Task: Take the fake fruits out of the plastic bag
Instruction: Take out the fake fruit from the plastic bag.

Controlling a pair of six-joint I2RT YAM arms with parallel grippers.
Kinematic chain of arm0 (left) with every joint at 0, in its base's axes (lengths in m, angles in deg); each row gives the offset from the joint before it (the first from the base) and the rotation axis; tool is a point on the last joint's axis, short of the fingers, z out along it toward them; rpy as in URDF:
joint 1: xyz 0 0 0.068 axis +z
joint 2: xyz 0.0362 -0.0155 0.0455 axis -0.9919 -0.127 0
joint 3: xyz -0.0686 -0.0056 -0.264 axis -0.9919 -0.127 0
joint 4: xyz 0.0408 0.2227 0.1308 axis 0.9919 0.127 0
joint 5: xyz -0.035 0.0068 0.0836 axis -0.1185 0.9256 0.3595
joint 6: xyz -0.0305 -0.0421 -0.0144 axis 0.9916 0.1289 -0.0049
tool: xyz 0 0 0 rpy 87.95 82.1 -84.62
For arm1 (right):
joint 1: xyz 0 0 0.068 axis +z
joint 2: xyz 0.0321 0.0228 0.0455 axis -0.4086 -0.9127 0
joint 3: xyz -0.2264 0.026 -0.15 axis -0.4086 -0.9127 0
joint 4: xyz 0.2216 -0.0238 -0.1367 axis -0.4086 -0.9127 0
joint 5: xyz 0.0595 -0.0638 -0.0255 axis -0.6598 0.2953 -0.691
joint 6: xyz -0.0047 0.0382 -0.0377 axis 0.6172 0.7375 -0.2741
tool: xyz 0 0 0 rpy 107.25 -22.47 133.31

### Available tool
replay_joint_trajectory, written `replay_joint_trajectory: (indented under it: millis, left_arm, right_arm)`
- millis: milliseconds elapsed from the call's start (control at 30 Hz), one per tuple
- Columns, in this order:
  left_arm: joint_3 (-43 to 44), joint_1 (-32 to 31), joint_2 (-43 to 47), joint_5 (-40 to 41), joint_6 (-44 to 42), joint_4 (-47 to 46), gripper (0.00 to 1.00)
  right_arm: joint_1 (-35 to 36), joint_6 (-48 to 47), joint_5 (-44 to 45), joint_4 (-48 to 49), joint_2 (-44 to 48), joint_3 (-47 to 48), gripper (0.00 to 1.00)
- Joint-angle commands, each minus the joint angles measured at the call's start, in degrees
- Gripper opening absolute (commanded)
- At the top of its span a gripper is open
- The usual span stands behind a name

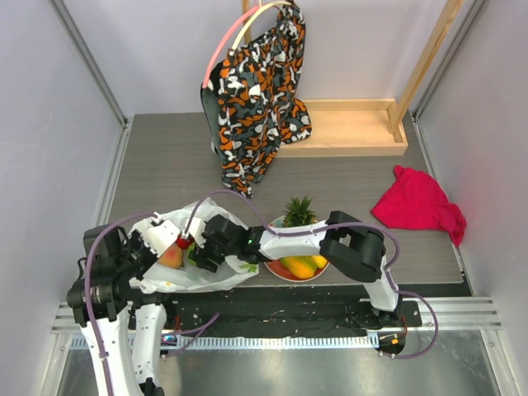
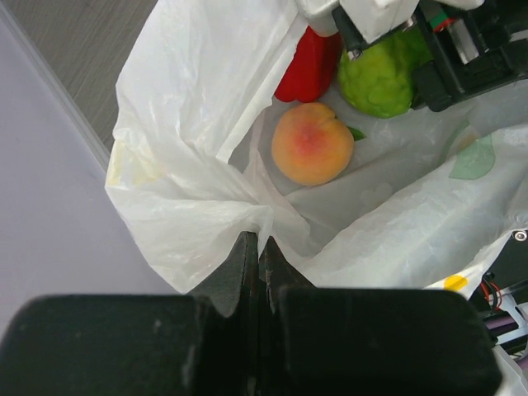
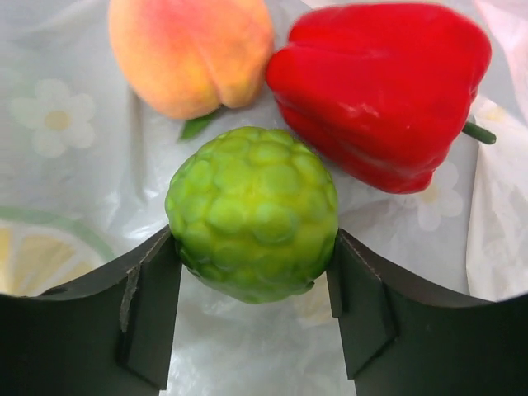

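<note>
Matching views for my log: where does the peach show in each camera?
Top external: peach at lower left, inside the plastic bag.
Left wrist: peach just above centre.
Right wrist: peach at top left.
Shared landmark: the plastic bag under it; in both wrist views a bumpy green fruit sits close by.

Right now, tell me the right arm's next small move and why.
Probably lift straight up: the right end effector grips both sides of the bumpy green fruit inside the plastic bag, whose rim the left end effector pinches.
</note>
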Motion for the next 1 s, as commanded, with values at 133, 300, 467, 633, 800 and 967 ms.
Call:
replay_joint_trajectory:
  millis: [133, 300, 467, 633, 800, 967]
  left_arm:
    - [-2.4, -1.1, 0.7, -1.2, 0.1, 12.5, 0.00]
    - [-2.8, -1.8, -0.1, 0.4, 1.9, 10.0, 0.00]
    - [-3.0, -2.3, 0.2, 1.7, 3.0, 9.0, 0.00]
    - [-3.3, -2.3, 0.0, 1.2, 6.1, 6.8, 0.00]
    - [-1.2, -2.3, -1.9, 0.0, 10.2, 2.0, 0.00]
    - [4.8, -2.3, -8.1, -2.7, 17.8, -3.9, 0.00]
  right_arm:
    - [-4.0, -1.1, -15.2, -9.6, 17.1, 7.8, 0.32]
    - [-6.3, -3.3, -21.0, -15.4, 26.7, 7.5, 0.32]
    - [-7.9, -11.3, -15.4, -25.1, 35.3, 3.7, 0.34]
    - [-9.9, -18.3, -20.2, -32.6, 41.3, -2.4, 0.38]
    - [-9.8, -16.9, -24.5, -27.3, 37.2, -3.6, 0.38]
    - [-10.3, -15.2, -30.9, -26.4, 28.4, 7.1, 0.39]
